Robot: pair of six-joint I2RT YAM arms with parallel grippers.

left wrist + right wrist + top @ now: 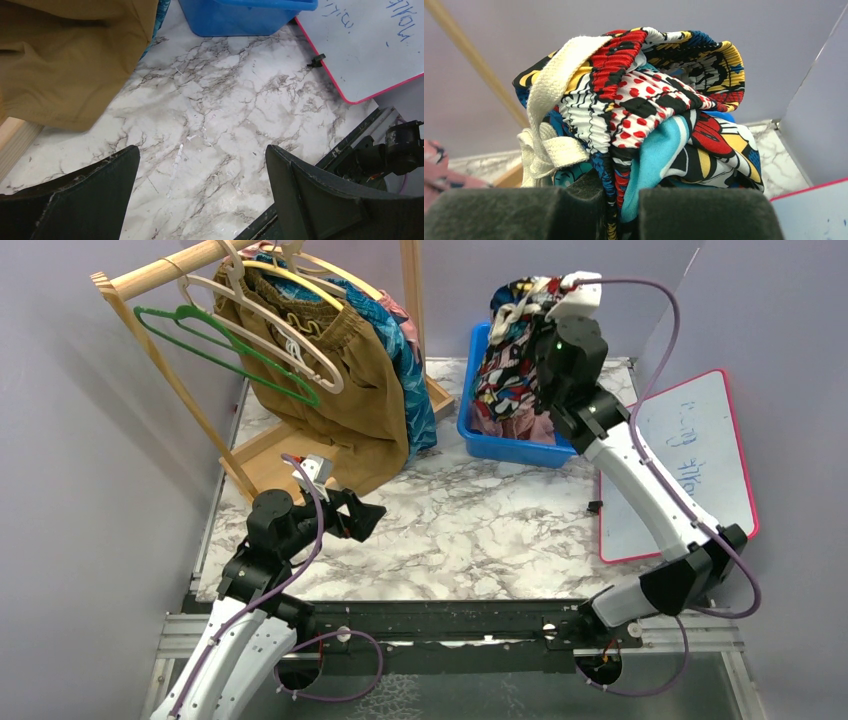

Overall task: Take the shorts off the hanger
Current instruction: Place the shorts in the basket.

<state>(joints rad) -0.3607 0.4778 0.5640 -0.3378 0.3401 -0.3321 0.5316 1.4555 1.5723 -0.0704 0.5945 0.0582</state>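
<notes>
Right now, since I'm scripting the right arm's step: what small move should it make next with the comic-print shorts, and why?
Probably open the right fingers and let the comic-print shorts drop. They are clamped, already free of any hanger, and seem to hang right over the blue bin.

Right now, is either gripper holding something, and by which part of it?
The right gripper pinches the multicolour comic-print fabric shorts at their gathered elastic waistband, beside the white drawstring. The open left gripper holds nothing.
</notes>
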